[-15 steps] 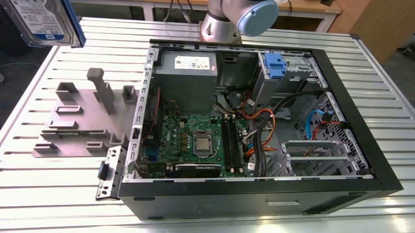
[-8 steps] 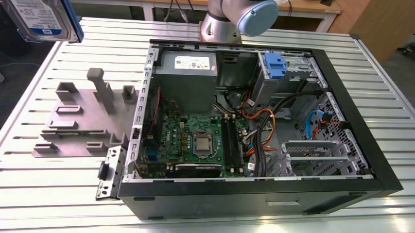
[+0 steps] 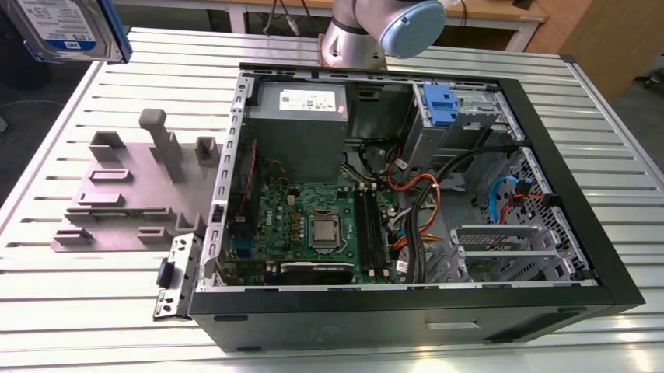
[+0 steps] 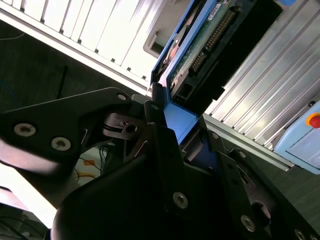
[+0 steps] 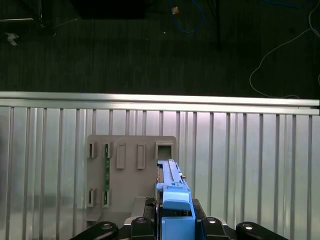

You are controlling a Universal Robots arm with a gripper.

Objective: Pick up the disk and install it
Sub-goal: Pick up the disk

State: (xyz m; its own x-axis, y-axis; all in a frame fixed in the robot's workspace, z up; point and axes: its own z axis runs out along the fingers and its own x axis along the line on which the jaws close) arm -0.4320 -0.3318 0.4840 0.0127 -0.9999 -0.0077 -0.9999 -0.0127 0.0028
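The disk (image 3: 64, 27) — silver, blue-and-white label, blue carrier frame — is hanging on edge, raised above the slatted table (image 3: 596, 132).

My exterior view looks steeply down on the slatted table (image 3: 62, 311); my 2 wrist views peer close past the gripper (image 5: 174, 212) (image 4: 177, 125), sharing the disk (image 5: 172, 180) (image 4: 205, 35).

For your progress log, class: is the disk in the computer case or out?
Out: the disk sits clamped between the jaws, away from the computer case.

Bright, even light on the tabletop (image 3: 83, 295); glare off its ribs in the second wrist view, gripper (image 4: 172, 112) shadowed.
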